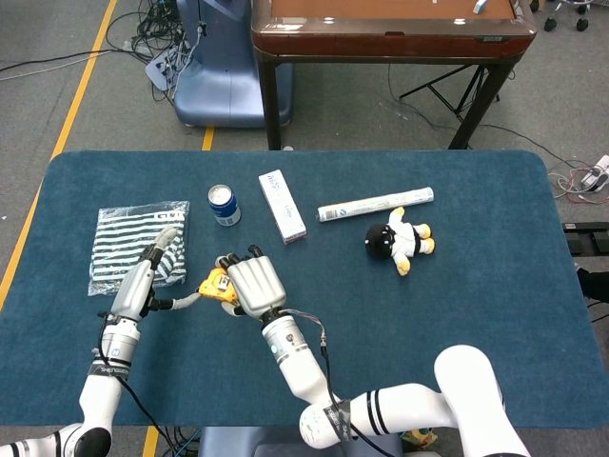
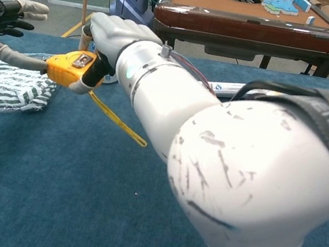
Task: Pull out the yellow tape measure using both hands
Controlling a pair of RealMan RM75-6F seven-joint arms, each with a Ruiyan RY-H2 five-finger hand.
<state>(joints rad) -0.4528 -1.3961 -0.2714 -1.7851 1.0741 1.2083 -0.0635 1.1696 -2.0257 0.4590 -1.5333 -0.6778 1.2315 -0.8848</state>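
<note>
The yellow tape measure (image 1: 215, 283) (image 2: 69, 66) is lifted a little above the blue table (image 1: 457, 314), left of centre. My right hand (image 1: 252, 282) (image 2: 112, 32) grips its case from the right side, fingers curled over the top. A yellow strip (image 2: 117, 122) hangs from the case down to the right. My left hand (image 1: 141, 282) (image 2: 5, 13) is to the left of the case. One grey digit of it reaches the case's left end and touches it, while its other fingers are spread apart above. Whether that digit hooks the tape tip is not visible.
A striped bag (image 1: 133, 243) (image 2: 7, 87) lies under and behind my left hand. A blue can (image 1: 225, 204), a white box (image 1: 283, 206), a rolled paper tube (image 1: 375, 204) and a plush toy (image 1: 400, 241) lie further back. A brown table (image 1: 390, 33) stands beyond.
</note>
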